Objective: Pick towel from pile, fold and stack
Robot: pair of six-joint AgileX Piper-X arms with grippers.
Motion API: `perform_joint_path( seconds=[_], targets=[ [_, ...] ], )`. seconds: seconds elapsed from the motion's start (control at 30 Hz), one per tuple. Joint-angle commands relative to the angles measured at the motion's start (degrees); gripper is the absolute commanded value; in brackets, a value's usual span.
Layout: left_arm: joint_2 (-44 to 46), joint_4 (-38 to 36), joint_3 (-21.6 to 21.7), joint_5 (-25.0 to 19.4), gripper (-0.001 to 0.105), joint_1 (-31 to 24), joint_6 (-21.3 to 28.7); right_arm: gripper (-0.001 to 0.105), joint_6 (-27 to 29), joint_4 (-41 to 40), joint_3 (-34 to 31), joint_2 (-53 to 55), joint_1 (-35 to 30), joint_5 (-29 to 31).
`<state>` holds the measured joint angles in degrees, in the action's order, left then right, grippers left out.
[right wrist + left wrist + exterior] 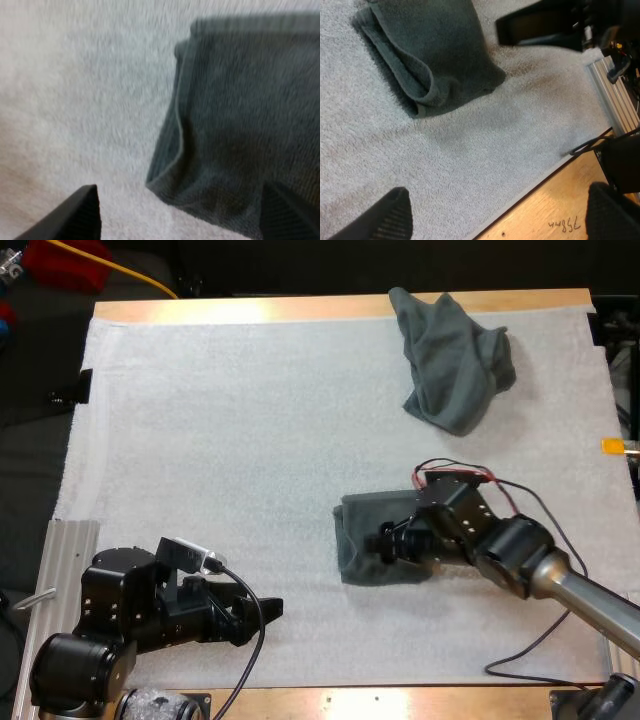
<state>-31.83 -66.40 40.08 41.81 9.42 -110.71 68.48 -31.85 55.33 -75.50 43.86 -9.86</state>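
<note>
My right claw hangs low over the folded towel, which lies flat on the white mat right of the middle and toward the near side. The right wrist view shows this claw released: its two black fingers stand wide apart, one over bare mat and the other above the dark grey-green cloth, with the folded towel between and beyond them, its layered edge and one corner in plain sight. I cannot tell whether either finger touches the cloth. My left claw sits at the near left of the mat, well apart from both towels and pointing right. It is released too: in the left wrist view its fingers are spread over the mat's near edge, where the wooden table shows, and they grasp nothing. Farther off in that view the folded towel lies with its doubled edge facing me, and the right claw hovers just beside it. The crumpled towel lies in a heap at the far right of the mat, close to the table's far edge and apart from the folded one.
</note>
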Motion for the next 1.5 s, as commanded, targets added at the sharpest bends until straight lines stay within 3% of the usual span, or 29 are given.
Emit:
perform_joint_path(
  seconds=[0.0, 0.5, 0.9, 1.47],
  targets=[
    [0.2, -0.1, 0.3, 0.5, 0.069, 0.4, 0.3, 0.065, 0.8, 0.2, 0.4, -0.7, 0.1, -0.9],
    [0.2, -0.1, 0.3, 0.5, 0.069, 0.4, 0.3, 0.065, 0.8, 1.6, 0.4, -7.9, 0.1, -0.1],
    [0.2, -0.7, 0.3, 0.5, 0.069, 0.4, 0.3, 0.065, 0.6, 1.1, 0.4, -10.4, 0.1, 6.3],
    [0.2, -1.5, 0.3, 0.5, 0.069, 0.4, 0.3, 0.065, 0.3, 1.1, 0.4, -12.7, 0.4, 5.3]
  ],
)
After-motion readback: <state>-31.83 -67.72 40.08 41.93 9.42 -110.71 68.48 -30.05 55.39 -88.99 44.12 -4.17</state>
